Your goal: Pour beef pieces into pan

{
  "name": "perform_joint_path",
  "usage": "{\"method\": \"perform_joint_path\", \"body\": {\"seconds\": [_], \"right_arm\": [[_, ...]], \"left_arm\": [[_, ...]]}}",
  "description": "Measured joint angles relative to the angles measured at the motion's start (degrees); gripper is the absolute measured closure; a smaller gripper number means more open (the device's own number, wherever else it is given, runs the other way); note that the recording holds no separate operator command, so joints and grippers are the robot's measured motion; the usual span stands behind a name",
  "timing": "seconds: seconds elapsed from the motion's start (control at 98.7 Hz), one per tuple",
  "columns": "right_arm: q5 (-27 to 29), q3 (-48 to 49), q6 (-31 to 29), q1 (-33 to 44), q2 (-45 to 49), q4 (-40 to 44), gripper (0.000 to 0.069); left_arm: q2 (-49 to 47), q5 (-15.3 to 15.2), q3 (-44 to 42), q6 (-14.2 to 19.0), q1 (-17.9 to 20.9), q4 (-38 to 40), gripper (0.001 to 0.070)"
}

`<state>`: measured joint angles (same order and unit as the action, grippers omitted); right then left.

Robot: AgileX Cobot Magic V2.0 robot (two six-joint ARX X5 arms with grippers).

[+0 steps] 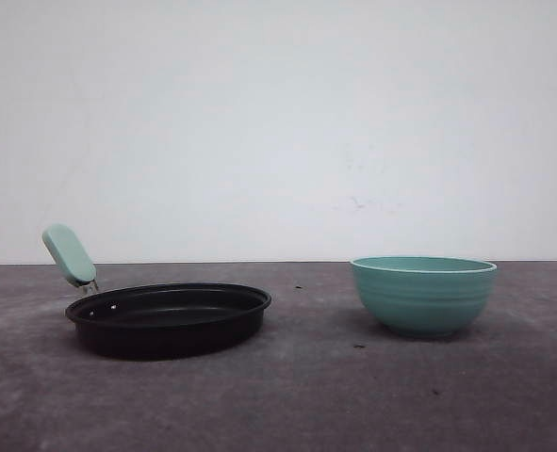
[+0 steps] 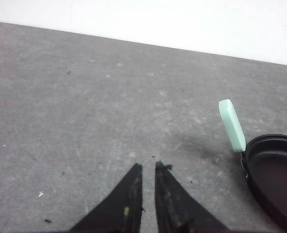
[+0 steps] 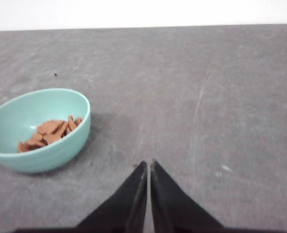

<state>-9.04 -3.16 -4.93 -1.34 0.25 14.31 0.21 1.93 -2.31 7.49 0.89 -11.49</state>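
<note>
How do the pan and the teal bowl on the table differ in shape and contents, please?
The pan is black, wide and shallow with a mint handle; the bowl is teal, narrower, deeper and has no handle. The bowl holds the beef pieces; the visible part of the pan looks bare. Both stand upright on the grey table.

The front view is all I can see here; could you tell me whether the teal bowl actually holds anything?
Observer: Yes, the right wrist view shows beef pieces heaped low in the bowl.
Operator: Thank you. Is the right gripper holding anything?
Observer: No, the right gripper has its fingers nearly together, over bare table beside the bowl.
Operator: And the left gripper?
Observer: The left gripper is likewise nearly closed and holding nothing, apart from the pan, near the handle.
</note>
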Motion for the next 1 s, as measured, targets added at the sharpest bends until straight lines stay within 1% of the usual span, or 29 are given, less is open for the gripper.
{"method": "perform_joint_path", "body": {"seconds": [0.132,0.192,0.284,0.365,0.446,0.547,0.618,0.709,0.77,0.8,0.891,0.922,0.952,1.003], "right_arm": [[0.0,0.0,-0.3,0.0,0.0,-3.7,0.068],[0.1,0.0,-0.4,0.0,0.0,-2.3,0.068],[1.0,0.0,-0.4,0.0,0.0,2.3,0.068],[1.1,0.0,-1.2,0.0,0.4,1.7,0.068],[0.0,0.0,-2.7,0.0,0.4,1.0,0.068],[0.0,0.0,-4.5,0.0,0.4,-0.7,0.068],[-0.8,0.0,-6.7,0.0,0.4,-3.1,0.068],[-3.9,0.0,-10.8,0.0,0.4,-4.5,0.068],[-6.0,0.0,-13.9,0.0,0.4,-6.3,0.068],[-7.0,-0.2,-15.5,0.0,0.4,-7.1,0.068],[-7.7,-3.0,-19.5,0.0,0.4,-6.8,0.0682],[-7.7,-4.4,-20.3,0.0,0.4,-6.5,0.0682],[-7.7,-5.9,-21.0,0.0,0.4,-6.0,0.0682],[-7.7,-8.7,-21.8,0.0,0.4,-5.8,0.0682]], "left_arm": [[0.0,0.0,0.0,0.0,0.0,0.0,0.0687],[0.0,0.0,0.0,0.0,0.0,0.0,0.0687],[0.0,0.0,0.0,0.0,0.0,0.0,0.0687],[0.0,0.3,0.0,0.2,0.0,0.1,0.0687],[0.0,1.4,0.0,2.0,0.0,0.2,0.0687],[0.0,2.0,0.0,6.2,0.0,0.2,0.0687],[0.0,3.6,0.0,10.6,0.0,0.2,0.0687],[0.0,6.4,0.0,16.1,0.0,0.4,0.0687],[0.0,9.2,-0.1,19.3,0.0,0.4,0.0687],[0.0,11.1,-0.3,20.8,0.0,0.0,0.0687],[0.2,17.9,-2.0,23.4,0.0,-3.1,0.0687],[0.6,19.5,-3.2,23.8,-0.1,-4.3,0.0687],[1.0,20.2,-4.8,24.0,-0.3,-5.6,0.0687],[1.8,20.0,-7.9,24.3,-0.4,-7.3,0.0687]]}}
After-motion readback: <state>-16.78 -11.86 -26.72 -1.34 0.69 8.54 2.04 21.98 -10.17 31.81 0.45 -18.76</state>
